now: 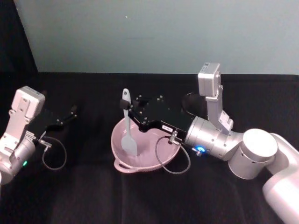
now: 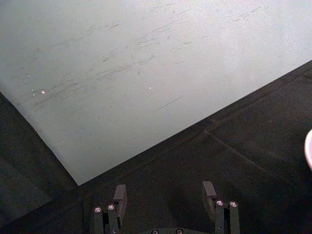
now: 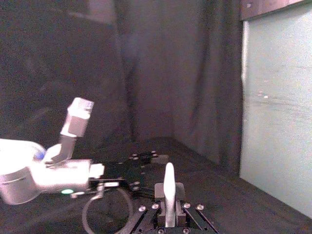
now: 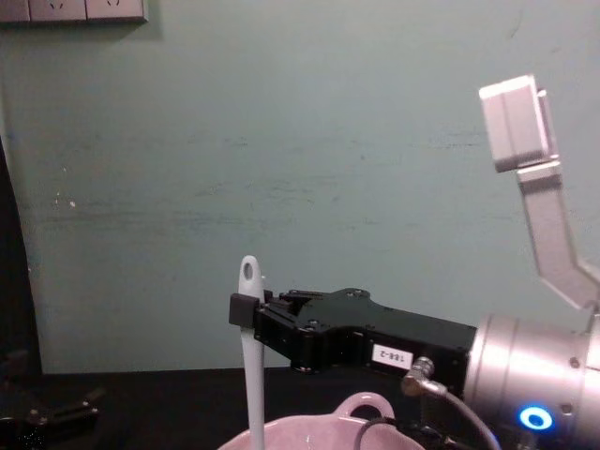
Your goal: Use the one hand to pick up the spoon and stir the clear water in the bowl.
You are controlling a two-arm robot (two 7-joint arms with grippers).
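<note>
Head view: spoon (image 1: pixel 127 125) blade inside bowl (image 1: pixel 148 150).

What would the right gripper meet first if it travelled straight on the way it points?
Probably the left gripper, open beyond the bowl; the right gripper, shut on the spoon, may pass just beside it, as depth is unclear.

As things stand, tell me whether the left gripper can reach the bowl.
Probably yes: the left gripper sits open left of the bowl, nothing standing between them. The right gripper holds the spoon in the bowl, crowding its right side.
</note>
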